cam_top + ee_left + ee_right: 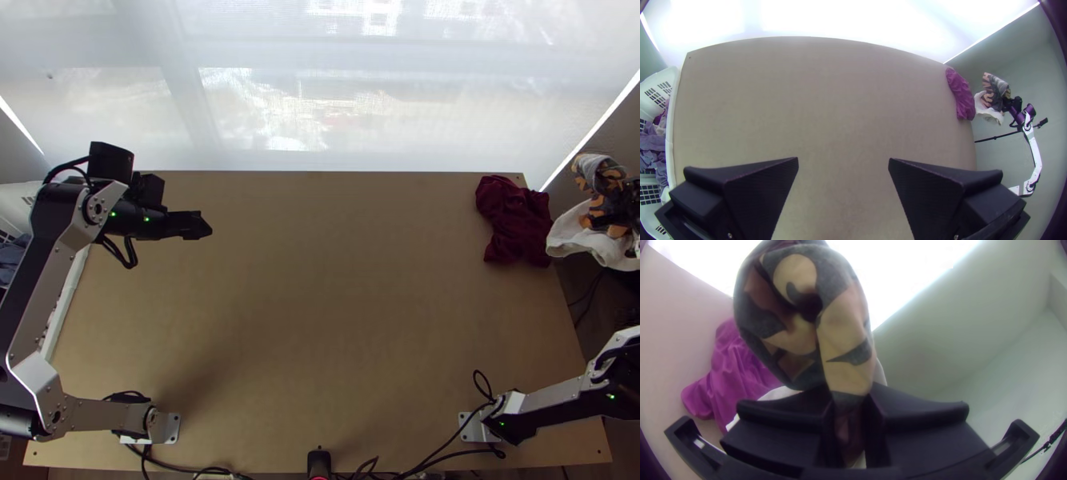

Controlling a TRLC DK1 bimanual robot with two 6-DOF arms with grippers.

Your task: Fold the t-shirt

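- Surface: worktop (320,320), light wood; a bright blind (264,108) stands beyond its far edge, and a white basket (669,146) holding laundry is beside its left edge.
- Patterned cloth (847,342): off the worktop's right edge near the far corner, bunched and hanging. Probably the piece to fold, judging by the grip; not certain.
- Right tool (850,398): clenched on a narrow gathered part of the patterned cloth. Left tool (210,229): released, pads well apart, over the worktop's far left part.
- White cloth (570,232): hangs with the patterned cloth, beside the worktop's right edge. Part of the same garment or a second piece: cannot tell.
- Red cloth (516,220): crumpled on the worktop, at its far right corner. May itself be the shirt wanted.
- Handling (estimate): patterned cloth light, limp, not fragile; should swing when carried and crease where pinched. Little slip expected while the bunch is well between the pads.
- Hold (estimate): lay it on the worktop's middle, find two shoulder or hem corners, take one per tool, draw out flat before folding.
- Obscured: collar, sleeves and hem lost in the bunch; the pinched part is dark between the pads, so which part it is stays unread. Basket cut off by the view's edge.
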